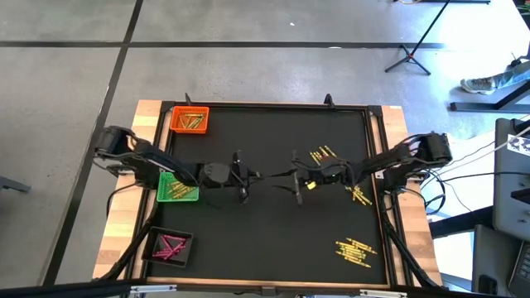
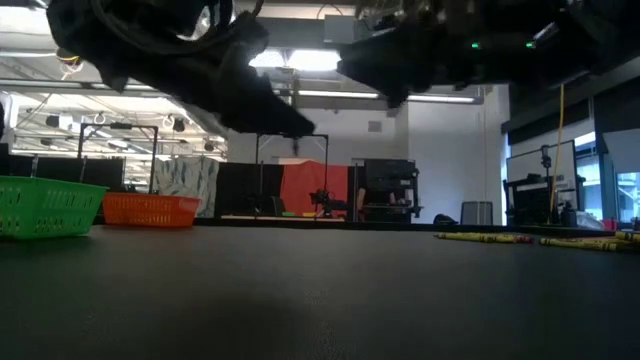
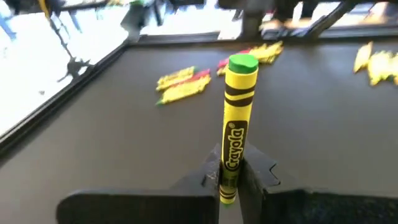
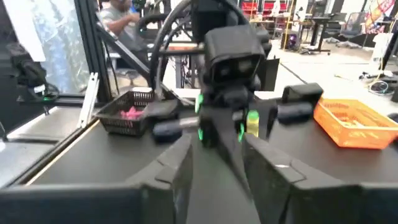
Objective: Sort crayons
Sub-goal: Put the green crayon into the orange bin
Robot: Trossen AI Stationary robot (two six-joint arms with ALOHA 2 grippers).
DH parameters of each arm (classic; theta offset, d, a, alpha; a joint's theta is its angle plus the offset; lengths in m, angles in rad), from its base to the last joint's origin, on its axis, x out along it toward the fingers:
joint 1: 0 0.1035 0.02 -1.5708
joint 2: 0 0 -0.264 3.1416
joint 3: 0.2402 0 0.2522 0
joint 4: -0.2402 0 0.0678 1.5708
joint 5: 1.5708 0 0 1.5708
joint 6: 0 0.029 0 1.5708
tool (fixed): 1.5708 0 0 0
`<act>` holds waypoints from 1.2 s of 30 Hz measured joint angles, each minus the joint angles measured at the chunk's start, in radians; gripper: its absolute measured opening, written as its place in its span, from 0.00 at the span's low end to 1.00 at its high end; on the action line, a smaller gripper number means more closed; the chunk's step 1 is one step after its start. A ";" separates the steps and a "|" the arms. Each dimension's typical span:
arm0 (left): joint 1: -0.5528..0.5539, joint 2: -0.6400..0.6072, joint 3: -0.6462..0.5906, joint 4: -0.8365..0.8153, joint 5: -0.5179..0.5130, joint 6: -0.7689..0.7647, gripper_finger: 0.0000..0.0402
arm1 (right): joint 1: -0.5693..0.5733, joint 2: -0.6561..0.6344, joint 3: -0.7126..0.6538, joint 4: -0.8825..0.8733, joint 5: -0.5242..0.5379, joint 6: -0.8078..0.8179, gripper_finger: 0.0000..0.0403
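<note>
Pinching a yellow crayon (image 3: 237, 130) upright, left gripper (image 3: 231, 177) hung mid-table; right gripper (image 4: 217, 162) stood spread, facing it.

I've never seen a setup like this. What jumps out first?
Two dark arms meet nose to nose over the middle of a black table. The left gripper is shut on a yellow crayon with a green tip, while the right gripper faces it, open. Loose yellow crayons lie scattered on the table's right side.

Bright ceiling lights, blurred wrist views.
</note>
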 joint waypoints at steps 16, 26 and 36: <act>0.171 -0.418 0.017 -0.879 -0.018 -0.173 0.03 | 0.000 -0.004 -0.196 -0.036 0.166 0.078 0.37; 0.384 -0.426 0.246 -1.346 -0.097 -0.156 0.03 | -0.001 0.044 -0.189 -0.022 0.186 0.055 0.37; 0.679 -0.425 0.233 -1.281 -0.204 0.042 0.03 | -0.001 0.044 -0.189 -0.004 0.186 0.069 0.37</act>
